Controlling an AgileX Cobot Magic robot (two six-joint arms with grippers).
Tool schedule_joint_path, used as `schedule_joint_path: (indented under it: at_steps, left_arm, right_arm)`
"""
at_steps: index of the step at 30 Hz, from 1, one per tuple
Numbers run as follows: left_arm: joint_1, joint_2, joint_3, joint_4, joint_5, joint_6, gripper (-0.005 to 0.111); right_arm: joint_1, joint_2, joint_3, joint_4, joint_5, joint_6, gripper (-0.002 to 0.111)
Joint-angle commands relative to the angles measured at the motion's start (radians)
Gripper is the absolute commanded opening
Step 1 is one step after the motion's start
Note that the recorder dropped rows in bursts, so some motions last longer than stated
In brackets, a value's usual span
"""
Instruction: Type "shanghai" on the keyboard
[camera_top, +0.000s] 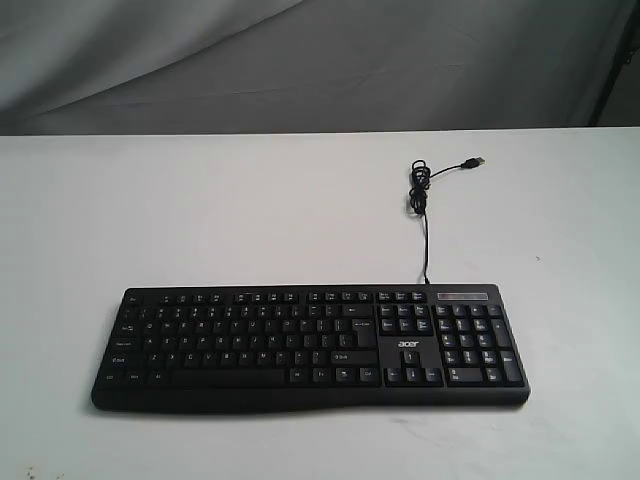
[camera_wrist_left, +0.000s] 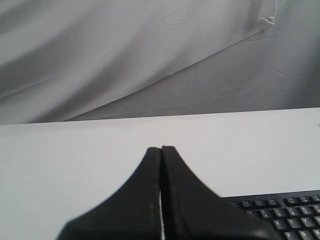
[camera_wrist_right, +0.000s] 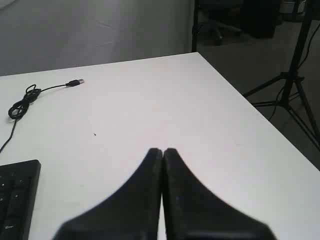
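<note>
The black keyboard (camera_top: 310, 348) with white legends and an acer logo lies flat near the front of the white table (camera_top: 200, 220). Its thin black cable (camera_top: 422, 200) runs back to a coil and a loose USB plug (camera_top: 478, 161). Neither arm shows in the exterior view. In the left wrist view my left gripper (camera_wrist_left: 161, 148) is shut with nothing in it, above bare table, with a corner of the keyboard (camera_wrist_left: 287, 215) beside it. My right gripper (camera_wrist_right: 162, 150) is also shut and empty, over bare table past the keyboard's end (camera_wrist_right: 17, 200).
A grey cloth backdrop (camera_top: 320, 60) hangs behind the table. In the right wrist view the table's side edge (camera_wrist_right: 250, 107) drops to a dark floor where a tripod stand (camera_wrist_right: 295, 75) is placed. The coiled cable (camera_wrist_right: 20, 105) and plug (camera_wrist_right: 76, 82) lie on the table.
</note>
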Motion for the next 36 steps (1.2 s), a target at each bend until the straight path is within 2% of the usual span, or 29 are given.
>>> schedule_joint_path:
  at_steps: [1,17,19,25,32,33,36]
  left_arm:
    - [-0.006,-0.002,0.002,-0.002,-0.005,-0.003,0.000]
    - [-0.006,-0.002,0.002,-0.002,-0.005,-0.003,0.000]
    - [-0.006,-0.002,0.002,-0.002,-0.005,-0.003,0.000]
    - [-0.006,-0.002,0.002,-0.002,-0.005,-0.003,0.000]
    - [-0.006,-0.002,0.002,-0.002,-0.005,-0.003,0.000]
    - [-0.006,-0.002,0.002,-0.002,-0.005,-0.003,0.000]
    - [-0.006,-0.002,0.002,-0.002,-0.005,-0.003,0.000]
  right_arm:
    - [-0.009,-0.006,0.004,-0.009,-0.004,0.001,0.000]
    - [-0.009,-0.006,0.004,-0.024,-0.021,-0.008,0.000]
    - [-0.009,-0.006,0.004,-0.042,-0.115,-0.010,0.000]
    - [-0.009,-0.006,0.004,0.038,-0.575,0.003,0.000]
    - [-0.009,-0.006,0.004,0.038,-0.808,0.006,0.000]
    - [-0.009,-0.006,0.004,0.038,-0.856,0.028,0.000]
    - [-0.009,-0.006,0.004,0.030,-0.951,0.298,0.000]
